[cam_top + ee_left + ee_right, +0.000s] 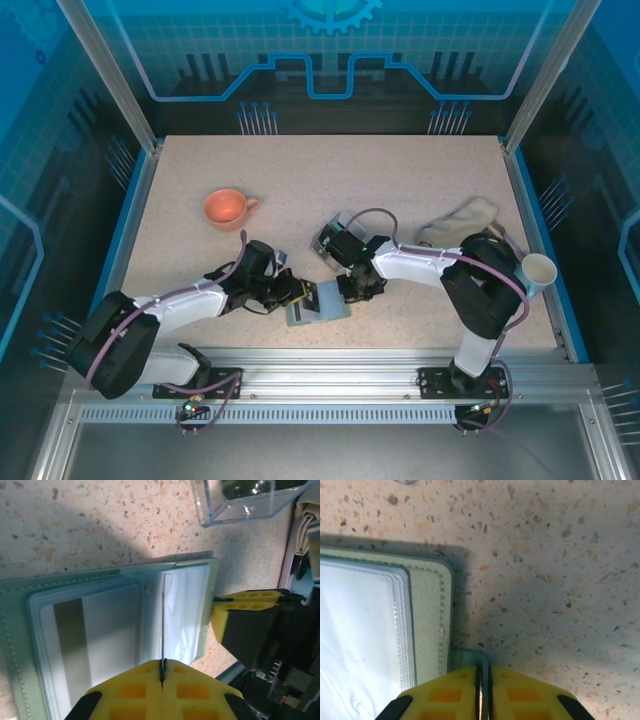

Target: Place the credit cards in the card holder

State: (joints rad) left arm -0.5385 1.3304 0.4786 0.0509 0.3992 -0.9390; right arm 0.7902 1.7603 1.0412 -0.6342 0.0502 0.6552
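The sage-green card holder (322, 306) lies open on the table between both arms, its clear sleeves up (187, 610). A whitish credit card with a dark stripe (95, 640) sits in the left sleeve. My left gripper (162, 664) is shut on a thin dark-edged credit card (163, 620), which I see edge-on standing over the holder's fold. My right gripper (484, 670) is closing on the holder's small teal closure tab (469, 656) at the edge of the green cover (427, 610). In the top view the left gripper (298, 291) and right gripper (350, 289) flank the holder.
A clear plastic box (335, 236) stands just behind the holder (240, 500). An orange cup (226, 208) is at the back left, a beige cloth (458, 220) at the back right, and a white paper cup (538, 270) by the right edge.
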